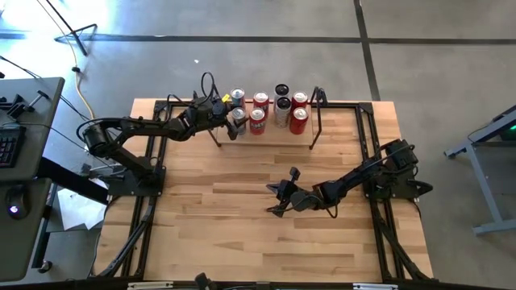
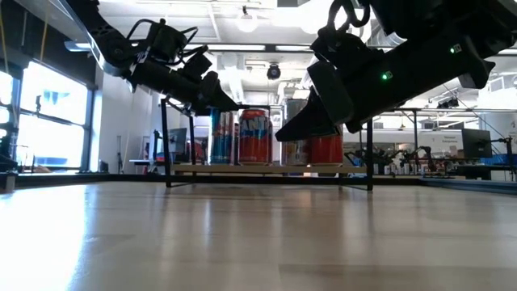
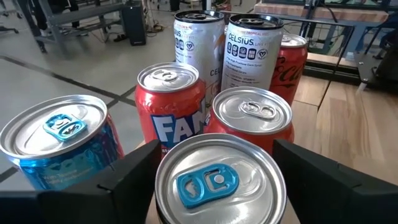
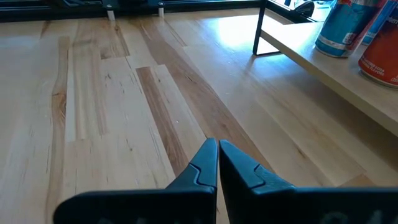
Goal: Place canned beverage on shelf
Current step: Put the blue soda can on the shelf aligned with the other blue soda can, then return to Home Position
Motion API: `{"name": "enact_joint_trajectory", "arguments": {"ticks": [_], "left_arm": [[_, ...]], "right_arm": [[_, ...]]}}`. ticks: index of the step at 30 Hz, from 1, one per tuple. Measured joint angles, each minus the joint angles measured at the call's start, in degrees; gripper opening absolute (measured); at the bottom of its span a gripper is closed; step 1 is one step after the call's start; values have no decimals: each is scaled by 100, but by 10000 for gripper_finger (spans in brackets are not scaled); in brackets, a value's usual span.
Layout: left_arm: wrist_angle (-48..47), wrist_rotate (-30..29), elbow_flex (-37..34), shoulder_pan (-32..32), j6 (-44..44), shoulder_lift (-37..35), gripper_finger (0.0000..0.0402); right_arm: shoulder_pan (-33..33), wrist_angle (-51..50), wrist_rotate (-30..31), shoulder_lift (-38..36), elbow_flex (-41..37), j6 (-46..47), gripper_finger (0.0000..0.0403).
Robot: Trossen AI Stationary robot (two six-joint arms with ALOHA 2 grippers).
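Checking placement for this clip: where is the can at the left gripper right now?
The blue-tabbed can stands on the shelf at its left end, between the left gripper's open fingers, beside the red cans.

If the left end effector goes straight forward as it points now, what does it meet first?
The left end effector straddles a blue-tabbed can, fingers open. That can comes first; beyond it, probably the red can.
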Motion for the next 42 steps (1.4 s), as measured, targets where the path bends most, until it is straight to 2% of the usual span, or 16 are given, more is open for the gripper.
{"name": "enact_joint_trajectory", "arguments": {"ticks": [18, 23, 28, 35, 39, 42], "left_arm": [[145, -48, 2, 4, 15, -21, 301], [121, -154, 0, 12, 105, -240, 301], [-168, -168, 0, 13, 289, -746, 301], [-1223, -81, 0, -100, 757, -1740, 298], [-1754, -66, -23, -350, 1013, -2378, 272], [-1667, -68, -368, -544, 1205, -2834, 240]], "right_arm": [[0, 0, -7, 0, 0, 0, 0], [2, 0, -37, 0, 0, 0, 0], [2, 0, -35, 0, 0, -2, 0], [2, 2, -87, 0, 0, -5, 0], [2, 63, -96, 0, -2, -230, 0], [2, 101, -102, 0, -2, -347, 0]]}}
